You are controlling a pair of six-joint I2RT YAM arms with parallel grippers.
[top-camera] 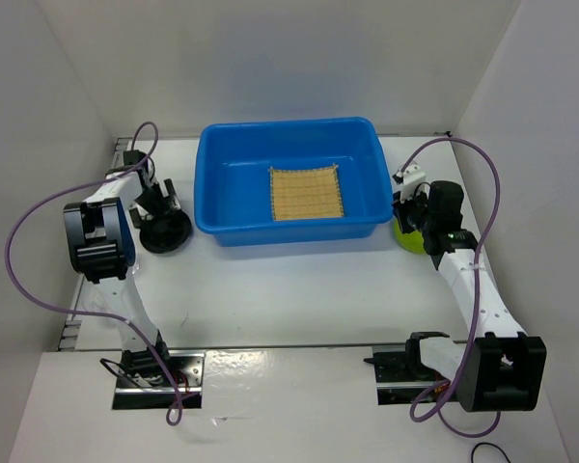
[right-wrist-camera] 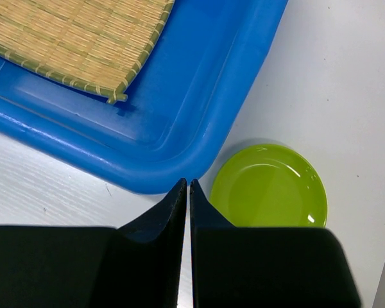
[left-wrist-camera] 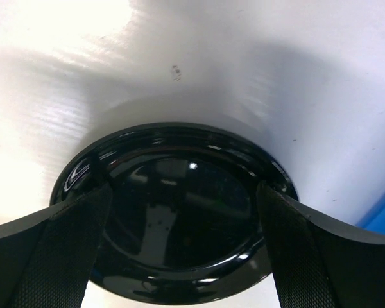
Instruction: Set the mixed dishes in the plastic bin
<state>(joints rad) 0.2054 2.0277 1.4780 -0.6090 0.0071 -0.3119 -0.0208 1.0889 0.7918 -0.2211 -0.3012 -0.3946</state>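
Right wrist view gives the relation that matters: the lime-green plate (right-wrist-camera: 269, 186) lies flat on the desk (right-wrist-camera: 346, 77), just ahead and to the right of the right fingers (right-wrist-camera: 155, 221). Those fingers are closed with only a sliver between their tips, and they hold nothing. They point at the gap between the plate's left edge and the rounded near corner of the plastic bin (right-wrist-camera: 199, 83). Being round, the plate has no long axis to line up with. Its rim is low and glossy, so I judge a pinch over the edge is needed, and the fingers would have to open and shift right to get it. The plate sits just beside the bin wall, leaving little room on that side; the desk to its right and beyond is bare white. The right arm is clearly the nearer one. The bamboo mat (right-wrist-camera: 70, 38) already lies flat on the bin floor. Across the bin, the left fingers (left-wrist-camera: 58, 256) stand wide apart on either side of a black dish (left-wrist-camera: 173, 192) that rests on the desk, not yet closed on it. No glasses show in any view.
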